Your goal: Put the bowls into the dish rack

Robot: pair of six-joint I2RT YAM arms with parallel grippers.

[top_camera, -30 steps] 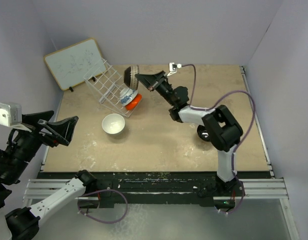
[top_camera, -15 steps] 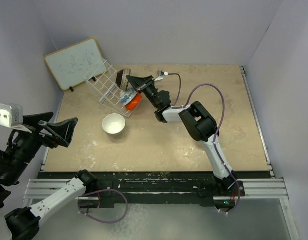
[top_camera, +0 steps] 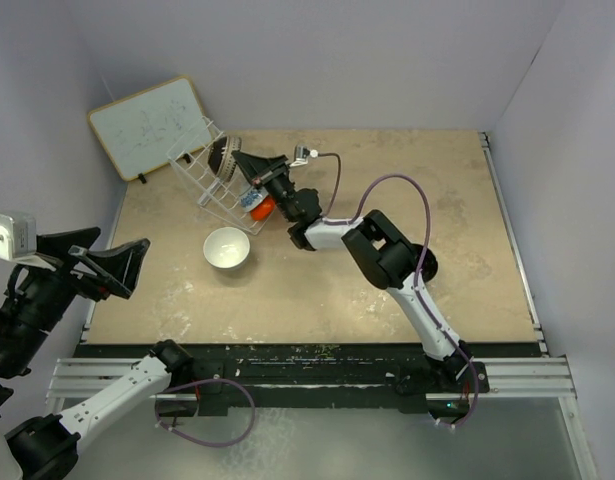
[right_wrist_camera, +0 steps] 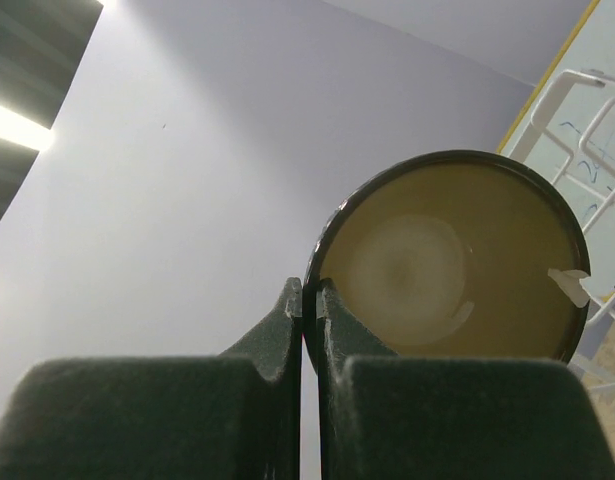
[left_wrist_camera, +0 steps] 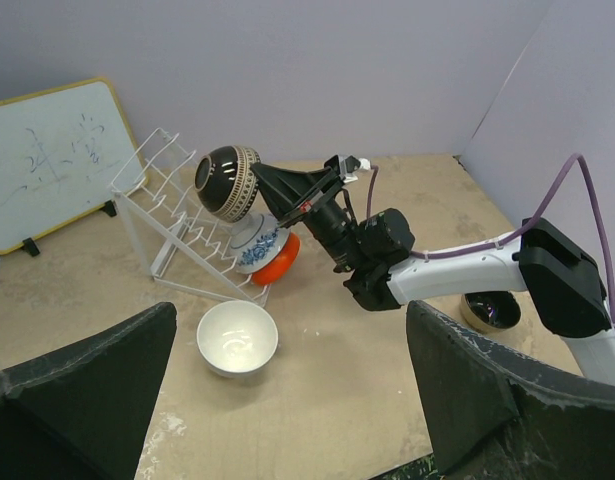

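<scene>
**Right claw holds brown bowl at the rack's upper wires**

The right claw (right_wrist_camera: 309,297) is pinched on the rim of the brown-inside bowl (right_wrist_camera: 452,262). One finger sits inside the lip and the other outside, with only the rim's thickness between them. The bowl is turned on edge, so its tan inside faces back toward the right wrist and its dark patterned outside faces away. It projects beyond the fingertips, up and to the right in the wrist view.

From above, the bowl hangs over the far, raised part of the dish rack (top_camera: 199,172), which stands tilted on the tabletop (top_camera: 437,170). Whether the bowl touches the wires is hard to tell.

At the rack's lower right end the blue-and-white bowl (left_wrist_camera: 255,240) rests on its side. The orange-red bowl (left_wrist_camera: 278,266) lies against it, also in the rack.

The white bowl (top_camera: 227,247) sits upright on the tabletop, just in front of the rack and apart from it. The black bowl (left_wrist_camera: 490,311) sits well to the right, beside the right arm's lower link.

The left claw (top_camera: 112,255) is raised at the near left, well away from everything, with its fingers spread wide and nothing between them. A whiteboard (top_camera: 149,125) leans on the wall behind the rack.
</scene>
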